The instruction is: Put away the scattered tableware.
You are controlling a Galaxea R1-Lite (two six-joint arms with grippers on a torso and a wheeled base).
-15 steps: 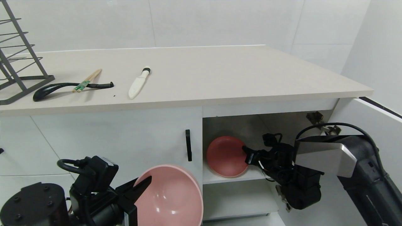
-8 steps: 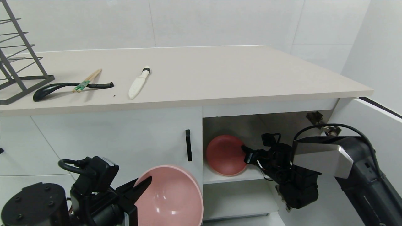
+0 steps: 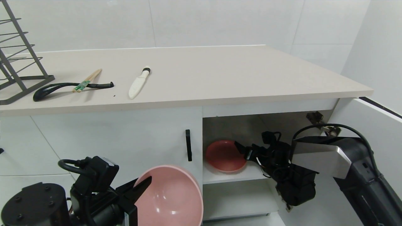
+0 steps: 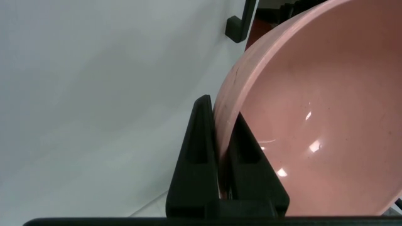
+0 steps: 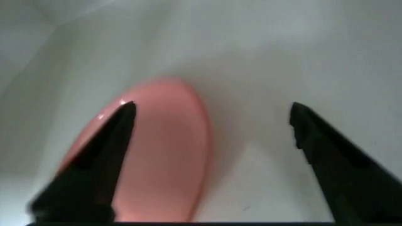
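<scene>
A red plate (image 3: pixel 224 156) lies nearly flat on the upper shelf (image 3: pixel 232 177) of the open cabinet; in the right wrist view the red plate (image 5: pixel 157 150) shows just ahead between the spread fingers. My right gripper (image 3: pixel 240 147) (image 5: pixel 211 113) is open at the plate's right rim, holding nothing. Low at the front left, my left gripper (image 3: pixel 143 185) (image 4: pixel 220 125) is shut on the rim of a large pink bowl (image 3: pixel 171 194) (image 4: pixel 314 94), held tilted in front of the closed cabinet door.
On the countertop lie a black ladle (image 3: pixel 62 88), wooden chopsticks (image 3: pixel 87 80) and a white knife (image 3: pixel 139 82), beside a dark wire rack (image 3: pixel 15 62). The closed door has a black handle (image 3: pixel 187 145). The opened cabinet door (image 3: pixel 370 119) stands at right.
The red plate went from standing tilted in my right gripper to lying on the shelf. The right gripper opened and let it go. The left arm kept still.
</scene>
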